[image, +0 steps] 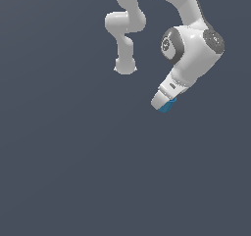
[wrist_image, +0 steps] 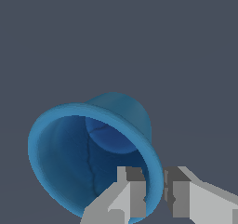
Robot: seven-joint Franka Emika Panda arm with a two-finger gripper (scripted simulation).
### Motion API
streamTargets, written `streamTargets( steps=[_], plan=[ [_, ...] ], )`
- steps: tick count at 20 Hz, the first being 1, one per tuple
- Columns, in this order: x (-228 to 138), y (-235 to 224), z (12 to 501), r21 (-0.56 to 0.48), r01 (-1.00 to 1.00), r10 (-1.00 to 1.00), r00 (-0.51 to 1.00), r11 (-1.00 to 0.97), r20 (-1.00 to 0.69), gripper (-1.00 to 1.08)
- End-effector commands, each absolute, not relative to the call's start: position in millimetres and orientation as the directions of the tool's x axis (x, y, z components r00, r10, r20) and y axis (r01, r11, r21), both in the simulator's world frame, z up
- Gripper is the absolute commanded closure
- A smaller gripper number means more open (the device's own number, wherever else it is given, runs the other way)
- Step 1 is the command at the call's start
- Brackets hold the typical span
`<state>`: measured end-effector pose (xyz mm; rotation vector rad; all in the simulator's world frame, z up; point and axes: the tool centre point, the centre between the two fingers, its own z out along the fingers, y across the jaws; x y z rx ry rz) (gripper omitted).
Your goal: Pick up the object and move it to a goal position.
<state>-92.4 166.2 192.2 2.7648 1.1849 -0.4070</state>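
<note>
Between its two fingers the hand pinches the blue cup by its thin rim; it seems light, stiff and slippery.

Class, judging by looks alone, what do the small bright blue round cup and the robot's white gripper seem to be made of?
Small bright blue round cup: probably smooth plastic, matte; even colour, thick rounded rim, no sharp glints. A thin dark line inside may be a crack or a render seam. White gripper: looks like painted metal or hard plastic, with flat, blocky grey-white fingers straddling the cup's rim. Being a simulator render, both stay guesses.
</note>
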Motion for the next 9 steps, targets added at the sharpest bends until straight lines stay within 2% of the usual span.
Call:
streamTargets(
  steps=[1, 9],
  plan=[
    [-103, 174, 201, -0.007, 0.723, 0.694, 0.661, -0.691, -0.283, 1.08],
    [-118, 185, 213, -0.008, 0.722, 0.695, 0.662, -0.691, -0.283, 1.08]
  ],
)
